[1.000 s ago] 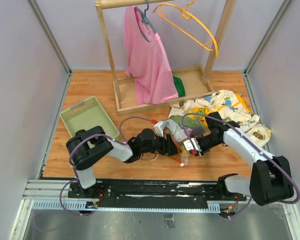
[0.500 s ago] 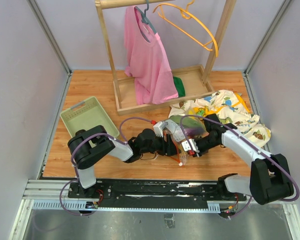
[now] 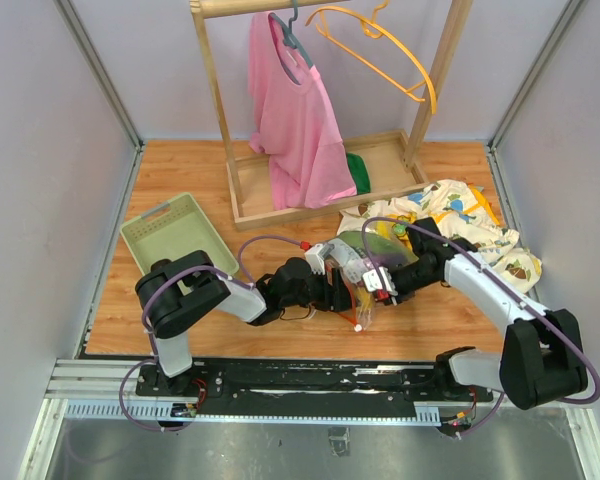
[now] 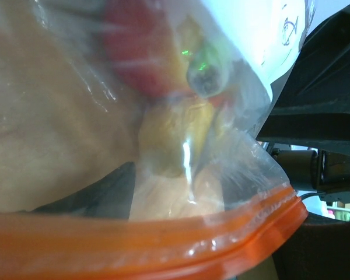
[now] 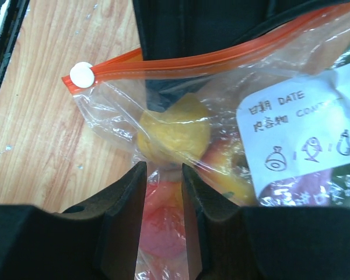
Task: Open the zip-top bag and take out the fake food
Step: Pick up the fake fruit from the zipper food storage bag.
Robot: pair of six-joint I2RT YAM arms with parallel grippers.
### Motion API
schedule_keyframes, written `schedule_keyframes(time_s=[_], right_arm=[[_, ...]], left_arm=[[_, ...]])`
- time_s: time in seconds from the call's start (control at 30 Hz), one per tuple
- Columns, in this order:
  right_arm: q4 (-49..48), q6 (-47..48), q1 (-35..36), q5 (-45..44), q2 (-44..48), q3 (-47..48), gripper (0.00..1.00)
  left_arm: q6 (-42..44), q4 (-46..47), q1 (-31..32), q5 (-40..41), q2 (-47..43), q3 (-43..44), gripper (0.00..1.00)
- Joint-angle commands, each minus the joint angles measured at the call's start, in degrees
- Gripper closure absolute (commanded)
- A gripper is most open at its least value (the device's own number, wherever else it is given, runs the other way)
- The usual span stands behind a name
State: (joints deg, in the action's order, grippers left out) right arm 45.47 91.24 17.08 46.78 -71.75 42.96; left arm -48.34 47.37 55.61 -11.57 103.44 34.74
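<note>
the bag (image 3: 365, 268), food (image 5: 172, 131) inside and orange strip (image 5: 221, 55) apparently open, is right of the tray (image 3: 150, 235), right fingers (image 5: 141, 178) parted over its film below the strip on the side away from the tray, left fingers (image 3: 336, 284) on the tray side, grip impossible to tell.

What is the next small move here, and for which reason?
Probably keep the left gripper at the open mouth and close it on the bag's edge. The orange zipper strip of the zip-top bag looks parted, the fake food lies inside, and the right gripper is partly open over the bag wall, not gripping it.
</note>
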Motion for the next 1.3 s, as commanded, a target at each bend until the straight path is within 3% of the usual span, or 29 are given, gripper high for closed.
schedule_keyframes(time_s=[0.0,0.5,0.67,1.27], right_arm=[[1.22,-1.41,0.5,0.06,-0.16,2.69,0.67],[-6.4,-3.19,2.85,-2.22,-4.06,-0.4,0.62],[-7.42,-3.75,4.11,-2.48,-5.09,-1.35,0.64],[-4.29,-3.91,5.07,0.63,-9.05,1.07,0.86]], left_arm=[[-0.13,0.04,-0.33,0.85,-0.23,1.03,0.36],[-1.36,0.06,-0.46,0.74,-0.14,1.53,0.35],[-1.68,-3.11,-0.42,2.49,-0.4,2.44,0.3],[0.43,-9.33,-0.42,6.37,0.74,6.73,0.26]])
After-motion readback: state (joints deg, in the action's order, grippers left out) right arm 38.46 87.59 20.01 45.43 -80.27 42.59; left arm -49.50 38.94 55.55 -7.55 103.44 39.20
